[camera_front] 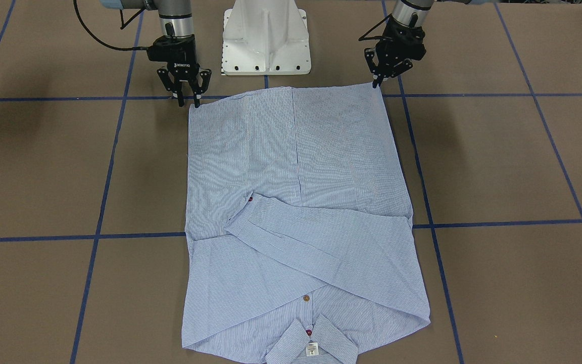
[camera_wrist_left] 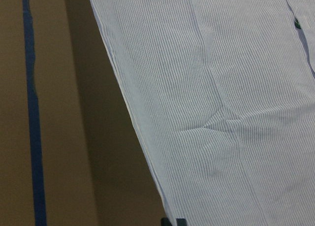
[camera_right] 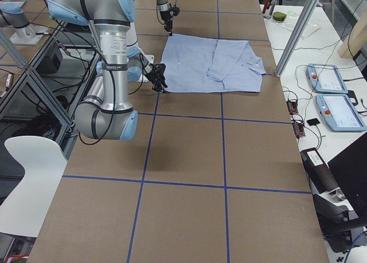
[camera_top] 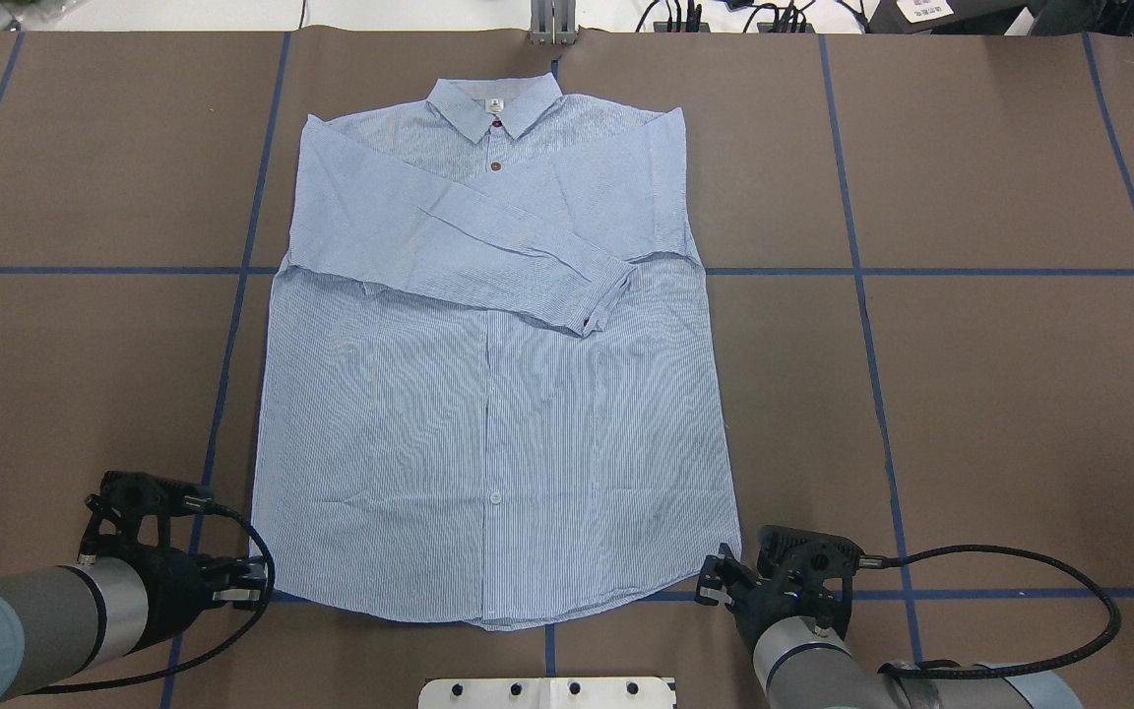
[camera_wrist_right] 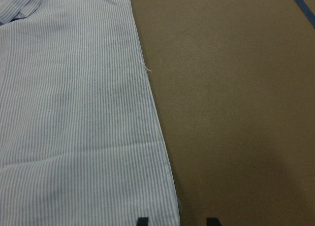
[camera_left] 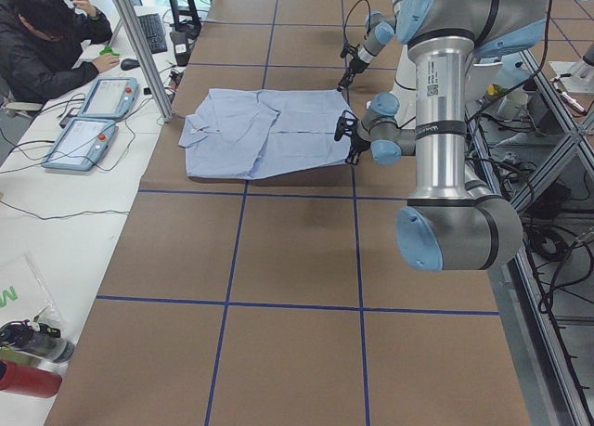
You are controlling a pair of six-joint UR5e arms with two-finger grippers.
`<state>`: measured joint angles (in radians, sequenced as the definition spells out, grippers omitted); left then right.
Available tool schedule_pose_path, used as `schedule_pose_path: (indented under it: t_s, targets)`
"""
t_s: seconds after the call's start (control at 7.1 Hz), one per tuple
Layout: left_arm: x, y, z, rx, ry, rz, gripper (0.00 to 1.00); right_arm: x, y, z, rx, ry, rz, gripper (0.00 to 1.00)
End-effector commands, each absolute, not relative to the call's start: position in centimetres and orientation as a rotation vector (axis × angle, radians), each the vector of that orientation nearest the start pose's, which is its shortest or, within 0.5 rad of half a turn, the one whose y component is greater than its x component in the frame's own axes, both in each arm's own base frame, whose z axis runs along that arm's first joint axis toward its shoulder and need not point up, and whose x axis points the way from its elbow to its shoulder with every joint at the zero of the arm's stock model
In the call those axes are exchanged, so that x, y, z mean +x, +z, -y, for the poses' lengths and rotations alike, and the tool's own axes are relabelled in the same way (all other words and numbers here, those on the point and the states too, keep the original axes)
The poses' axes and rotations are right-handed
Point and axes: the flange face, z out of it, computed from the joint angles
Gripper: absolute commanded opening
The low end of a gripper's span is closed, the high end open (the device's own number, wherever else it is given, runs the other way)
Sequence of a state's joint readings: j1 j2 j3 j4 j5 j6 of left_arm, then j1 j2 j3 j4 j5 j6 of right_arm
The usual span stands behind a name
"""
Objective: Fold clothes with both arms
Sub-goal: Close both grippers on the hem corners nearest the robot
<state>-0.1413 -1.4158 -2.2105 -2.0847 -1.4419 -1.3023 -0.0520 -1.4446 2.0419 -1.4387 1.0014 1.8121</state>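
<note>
Striped shirt (camera_top: 488, 414) lies flat on the counter (camera_top: 971, 394), a sleeve folded across the chest. Left pincer (camera_front: 376, 82) is clenched at one hem corner, apparently pinching it. Right pincer (camera_front: 188, 101) is released, straddling the other. Hem-to-collar folding remains.

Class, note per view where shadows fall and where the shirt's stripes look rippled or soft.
Front-facing view: soft dark shadow on the table beyond the right claw; moiré ripples across the shirt. Left wrist view: shadow band along the shirt's edge, stripes slightly soft.
</note>
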Motion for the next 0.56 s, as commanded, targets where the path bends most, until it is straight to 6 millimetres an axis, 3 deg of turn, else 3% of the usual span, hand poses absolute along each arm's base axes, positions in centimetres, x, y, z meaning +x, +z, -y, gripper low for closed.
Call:
schedule_pose_path:
  t_s: [0.0,0.42]
  targets:
    - [39.31,37.0,20.41,0.319,0.051,-0.951,0.0,-51.93,36.04,15.8,0.437,0.381,0.784,0.46]
    - [39.25,36.98,20.4,0.319,0.051,-0.951,0.0,-52.33,35.97,15.73,0.439,0.381,0.784,0.45]
